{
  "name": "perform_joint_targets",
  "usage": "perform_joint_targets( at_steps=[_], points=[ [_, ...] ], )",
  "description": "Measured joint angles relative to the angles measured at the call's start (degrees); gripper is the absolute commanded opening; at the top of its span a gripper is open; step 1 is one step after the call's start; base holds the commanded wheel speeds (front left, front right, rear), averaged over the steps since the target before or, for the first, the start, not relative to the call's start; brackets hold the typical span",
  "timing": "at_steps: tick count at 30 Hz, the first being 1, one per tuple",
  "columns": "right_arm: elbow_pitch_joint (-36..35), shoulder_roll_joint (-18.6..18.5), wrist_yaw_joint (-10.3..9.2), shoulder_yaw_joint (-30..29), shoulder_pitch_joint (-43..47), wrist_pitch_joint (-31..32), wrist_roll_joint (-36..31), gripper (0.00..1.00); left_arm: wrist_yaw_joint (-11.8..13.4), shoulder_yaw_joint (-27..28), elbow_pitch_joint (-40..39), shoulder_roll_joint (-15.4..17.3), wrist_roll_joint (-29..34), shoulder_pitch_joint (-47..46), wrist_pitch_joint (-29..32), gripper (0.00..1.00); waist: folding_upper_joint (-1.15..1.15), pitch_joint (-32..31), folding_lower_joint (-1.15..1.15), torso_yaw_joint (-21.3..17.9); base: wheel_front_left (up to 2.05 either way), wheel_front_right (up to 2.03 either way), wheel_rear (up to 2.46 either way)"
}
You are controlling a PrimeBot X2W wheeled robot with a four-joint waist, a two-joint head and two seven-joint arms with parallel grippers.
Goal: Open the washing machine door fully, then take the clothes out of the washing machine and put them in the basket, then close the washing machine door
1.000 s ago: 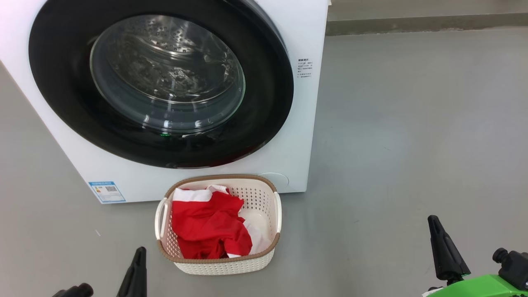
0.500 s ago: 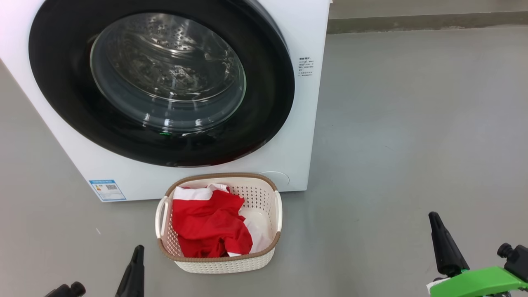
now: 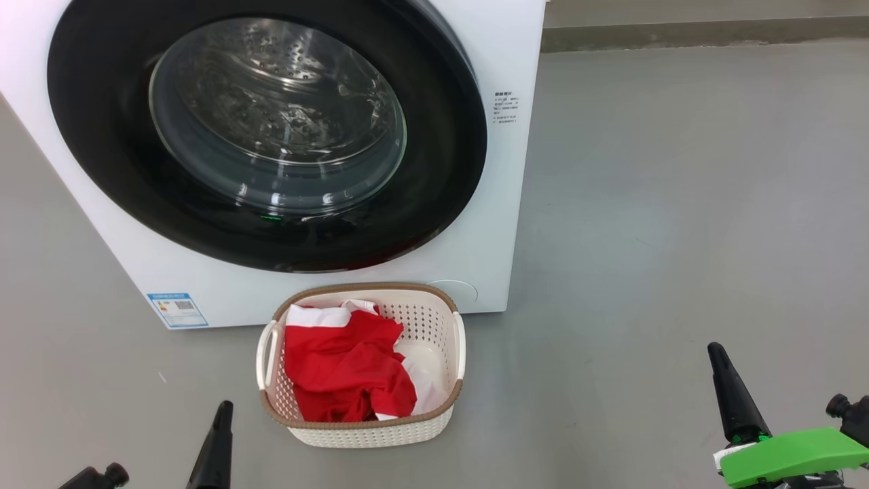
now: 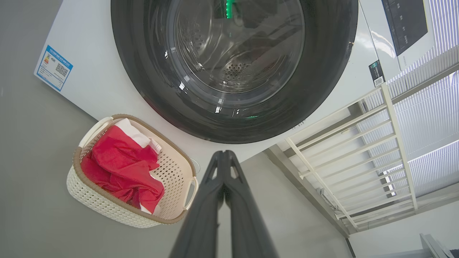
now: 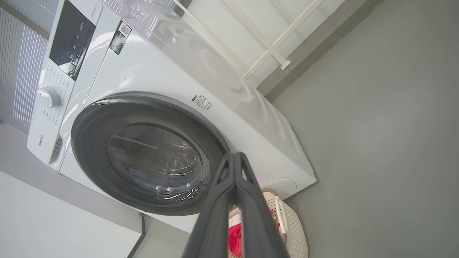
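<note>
Two jobs look done: door (image 3: 271,129) shut, clothes (image 3: 343,370) in the basket (image 3: 373,435).
Head view: the washer (image 3: 502,204) stands just behind the basket, left gripper (image 3: 223,411) and right gripper (image 3: 714,353) low, well apart from both. Left wrist view: fingers (image 4: 208,204) pressed together on nothing, aimed at the door's lower rim; a white railing (image 4: 398,143) stands aside. Right wrist view: same tight, empty pinch. Remaining, I judge: confirm the door sits flush; only the basket could get in the way.
</note>
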Motion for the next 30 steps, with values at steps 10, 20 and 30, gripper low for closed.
perform_joint_targets(
  at_steps=[10, 20, 30],
  points=[
    [1.0, -0.4, -0.15, -0.6, -1.1, 1.9, 6.6, 0.0, -0.5, 0.6, 0.5, 0.0, -6.6, -1.2, 1.7, 0.0, 0.0, 0.2, 0.0, 0.1, 0.0, 0.0, 0.0],
    [2.0, -0.5, -0.15, -1.1, -2.3, 3.5, 13.0, 0.0, -0.8, 1.1, 1.3, 0.0, -13.2, -1.4, 3.3, 0.0, 0.0, 0.4, 0.0, 0.2, 0.0, 0.0, 0.0],
    [3.2, -0.5, -0.15, -1.4, -3.4, 5.3, 20.1, 0.0, -1.1, 1.9, 2.0, 0.0, -20.3, -2.6, 5.0, 0.0, 0.0, 0.6, 0.0, 0.3, 0.0, 0.0, 0.0]
  ],
)
